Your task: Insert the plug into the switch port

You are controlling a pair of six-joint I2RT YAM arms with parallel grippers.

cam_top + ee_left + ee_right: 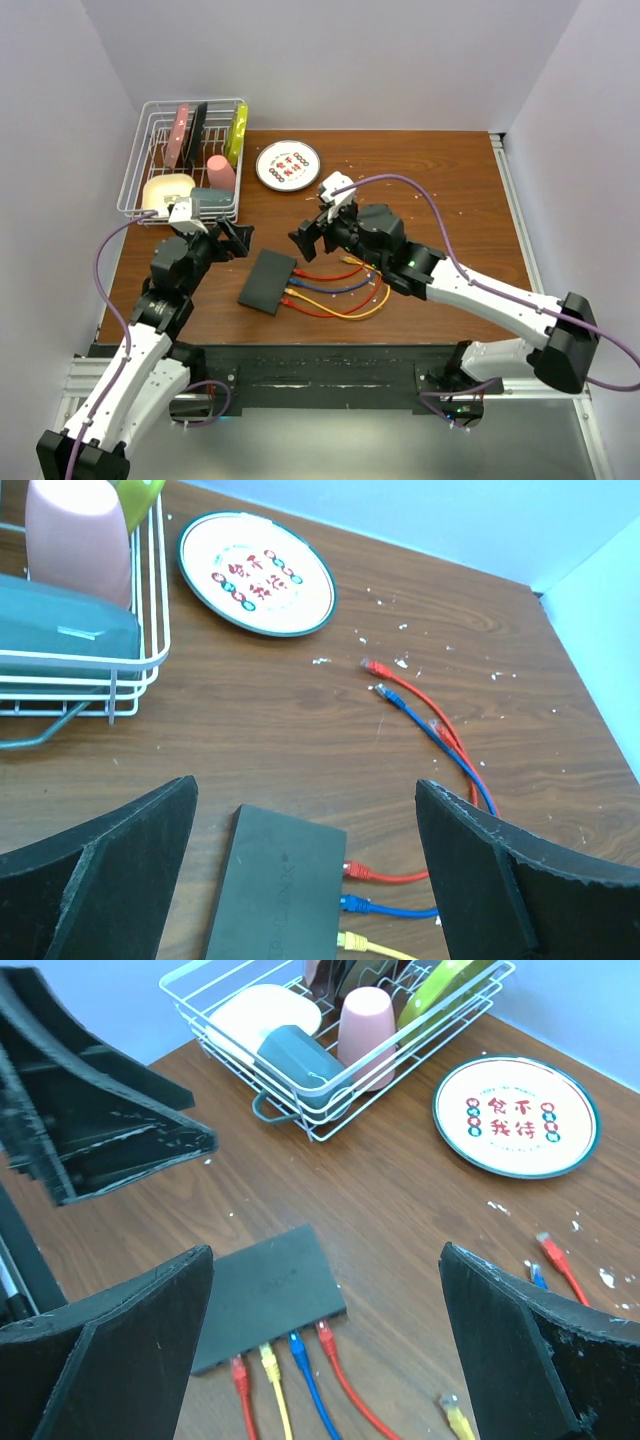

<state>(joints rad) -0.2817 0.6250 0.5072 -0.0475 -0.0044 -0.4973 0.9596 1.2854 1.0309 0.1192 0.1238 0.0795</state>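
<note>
Lying flat: switch [266, 283] | ports rightward; long axis near-far | left jaws, right jaws agape

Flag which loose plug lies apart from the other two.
The loose yellow plug lies alone; the red plug and blue plug lie side by side, away from it.

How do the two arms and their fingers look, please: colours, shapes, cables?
The left arm and right arm have white links with black joints. A purple cable loops along each. The fingers are matte black, broad wedges with rough edges.
</note>
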